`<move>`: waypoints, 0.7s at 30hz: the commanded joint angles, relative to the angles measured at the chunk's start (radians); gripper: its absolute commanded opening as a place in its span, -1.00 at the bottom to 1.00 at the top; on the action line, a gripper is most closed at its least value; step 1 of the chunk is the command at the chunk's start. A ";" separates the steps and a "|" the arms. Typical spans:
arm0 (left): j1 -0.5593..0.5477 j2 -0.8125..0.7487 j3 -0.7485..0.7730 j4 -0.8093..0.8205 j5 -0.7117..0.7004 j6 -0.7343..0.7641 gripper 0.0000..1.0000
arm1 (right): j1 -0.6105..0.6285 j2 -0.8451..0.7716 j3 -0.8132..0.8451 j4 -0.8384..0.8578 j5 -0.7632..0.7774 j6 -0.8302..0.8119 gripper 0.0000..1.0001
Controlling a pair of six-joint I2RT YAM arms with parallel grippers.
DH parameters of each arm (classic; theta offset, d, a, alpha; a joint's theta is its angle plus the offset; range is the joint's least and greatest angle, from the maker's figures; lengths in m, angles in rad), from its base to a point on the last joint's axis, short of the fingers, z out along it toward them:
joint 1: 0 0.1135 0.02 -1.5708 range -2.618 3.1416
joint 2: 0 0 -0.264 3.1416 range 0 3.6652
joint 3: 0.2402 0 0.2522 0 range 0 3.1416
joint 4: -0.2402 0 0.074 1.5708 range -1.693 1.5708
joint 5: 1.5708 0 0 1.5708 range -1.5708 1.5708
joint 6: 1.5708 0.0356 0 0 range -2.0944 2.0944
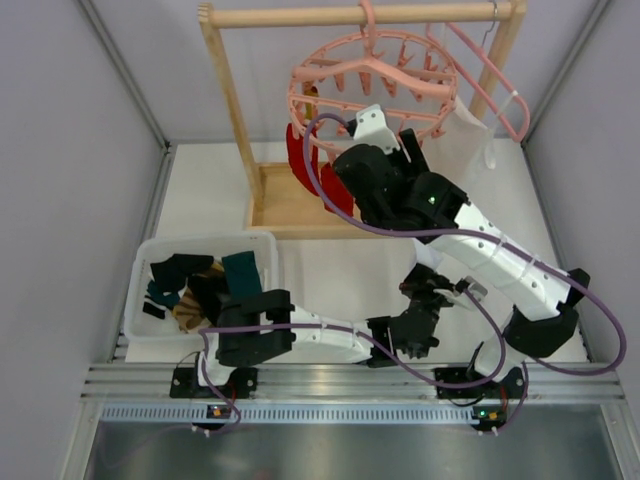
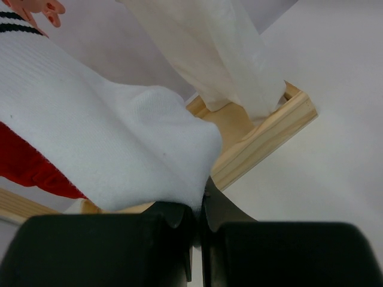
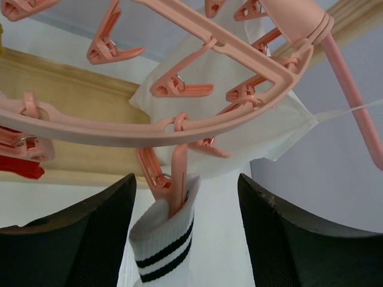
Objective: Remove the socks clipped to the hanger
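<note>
Now pinching the soft knit toe of the white sock (image 2: 119, 149) in the clenched left gripper (image 2: 198, 216), flanking its ribbed, black-striped cuff, pegged to the round pink plastic hanger (image 3: 119, 134), with the right gripper (image 3: 186, 191) spread open.

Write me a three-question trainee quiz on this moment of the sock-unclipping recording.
1. True or false: the left gripper is shut on the white sock.
2. What sits between the fingers of the open right gripper? A) a red sock B) the clip holding the striped cuff C) the wooden rail
3. Fill in: the loose dark socks lie in a white ____.
Key: 1 true; 2 B; 3 bin.
</note>
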 commanded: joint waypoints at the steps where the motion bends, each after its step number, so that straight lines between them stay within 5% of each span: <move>1: -0.007 -0.010 0.025 0.041 0.008 0.003 -1.00 | -0.019 -0.002 -0.012 0.120 0.045 -0.060 0.31; 21: -0.012 -0.022 0.016 0.039 0.015 -0.027 -1.00 | -0.077 -0.045 -0.216 0.437 0.101 -0.231 0.08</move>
